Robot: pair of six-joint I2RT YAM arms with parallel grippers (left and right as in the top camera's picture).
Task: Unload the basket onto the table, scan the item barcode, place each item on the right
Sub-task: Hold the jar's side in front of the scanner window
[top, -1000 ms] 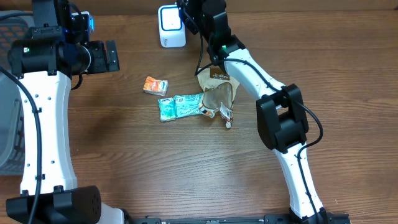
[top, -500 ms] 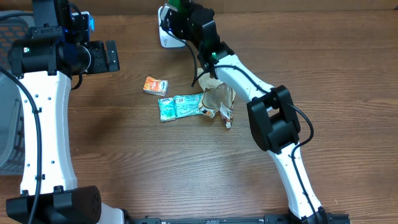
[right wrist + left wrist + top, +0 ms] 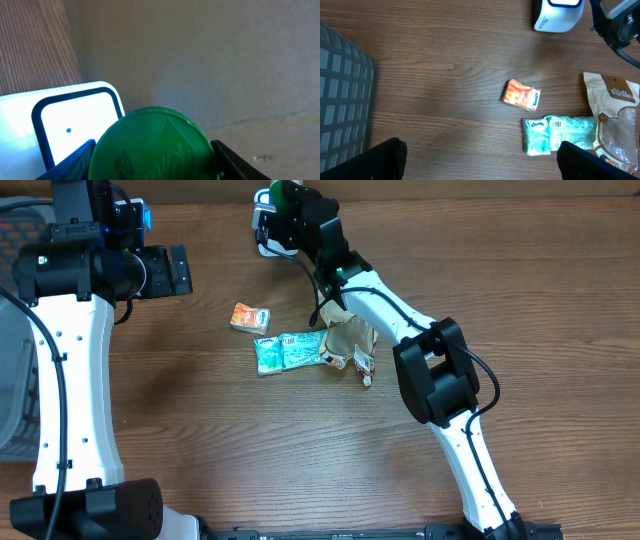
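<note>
Tissues in a teal pack (image 3: pixel 290 352) lie about mid-desk (image 3: pixel 250 460), closest of the loose goods to the near edge. A brown pouch (image 3: pixel 350 332) touches the pack's right end, partly under the right arm. Just beyond the pack, toward the far edge, sits a small orange packet (image 3: pixel 251 318), apart from both.

Off the left edge stands a grey basket (image 3: pixel 340 100). The left pincer (image 3: pixel 180 270) hangs over the desk's far-left part, between the basket and the orange packet. Its jaws are spread as wide as they go and nothing is between them.

At the far edge, near its middle, stands the white scanner (image 3: pixel 75 120), its dark-framed window showing a small blue dot. The right pincer (image 3: pixel 152 165) is there too, jaws roughly half apart and closed on the green round item (image 3: pixel 152 142), one finger on each side. The item is held just in front of the scanner's window, covering part of it in the wrist view. No barcode can be made out on the side that shows.
</note>
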